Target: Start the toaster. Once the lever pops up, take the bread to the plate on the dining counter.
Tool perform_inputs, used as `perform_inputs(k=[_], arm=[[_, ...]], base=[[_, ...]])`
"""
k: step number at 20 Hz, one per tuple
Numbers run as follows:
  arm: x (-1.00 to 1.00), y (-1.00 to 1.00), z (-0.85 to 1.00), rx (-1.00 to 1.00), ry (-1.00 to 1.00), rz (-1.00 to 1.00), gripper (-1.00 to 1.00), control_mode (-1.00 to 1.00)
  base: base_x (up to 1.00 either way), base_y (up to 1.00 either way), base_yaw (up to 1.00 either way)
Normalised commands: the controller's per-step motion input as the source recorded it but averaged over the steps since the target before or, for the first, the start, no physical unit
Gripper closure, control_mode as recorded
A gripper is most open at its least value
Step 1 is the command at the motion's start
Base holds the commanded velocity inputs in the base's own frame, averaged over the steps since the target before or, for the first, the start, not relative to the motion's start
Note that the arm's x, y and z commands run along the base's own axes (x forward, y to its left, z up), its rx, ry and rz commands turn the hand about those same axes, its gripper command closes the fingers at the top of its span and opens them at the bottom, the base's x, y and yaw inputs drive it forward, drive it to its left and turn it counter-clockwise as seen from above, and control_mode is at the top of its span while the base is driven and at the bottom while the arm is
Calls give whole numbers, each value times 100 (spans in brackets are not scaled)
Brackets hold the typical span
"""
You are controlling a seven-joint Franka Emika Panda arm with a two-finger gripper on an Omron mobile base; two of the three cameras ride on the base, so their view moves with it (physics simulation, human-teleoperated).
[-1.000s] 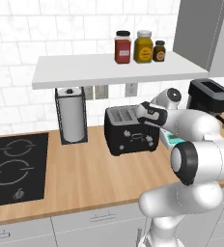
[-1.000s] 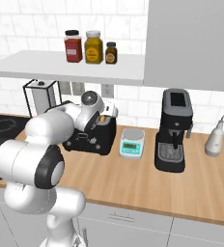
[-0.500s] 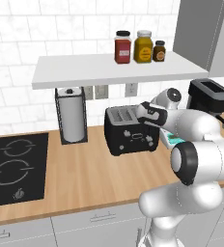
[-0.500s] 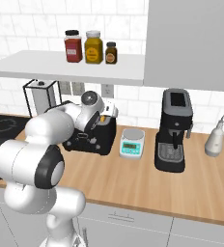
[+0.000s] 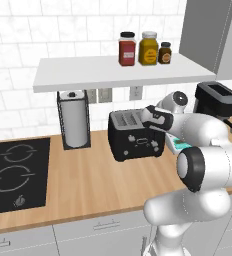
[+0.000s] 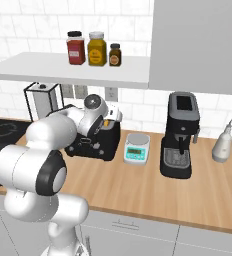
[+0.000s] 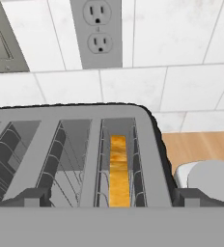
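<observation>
Hand view: gripper [image 7: 109, 200] spread wide, pointed down just above toaster [image 7: 75, 154], holding nothing. Bread [image 7: 119, 171] directly below between fingertips, upright in rightmost slot. Arm bent low over toaster's right end.

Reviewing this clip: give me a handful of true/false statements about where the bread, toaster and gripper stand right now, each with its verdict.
1. The bread sits down inside a slot of the toaster. True.
2. The gripper is shut on the bread. False: its fingers stand wide apart above the toaster, touching nothing.
3. A paper towel roll stands between the toaster and the stovetop. True.
4. The small scale sits on the shelf. False: it rests on the counter between the toaster and the coffee machine.
5. Three jars stand on the shelf. True.
</observation>
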Motion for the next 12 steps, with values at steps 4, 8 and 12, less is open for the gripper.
perform_inputs(k=[4, 8, 12], arm=[[0, 0, 0, 0, 0, 0, -100, -100], [0, 0, 0, 0, 0, 0, -100, -100], [0, 0, 0, 0, 0, 0, -100, -100]], base=[[0, 0, 0], [0, 0, 0], [0, 0, 0]])
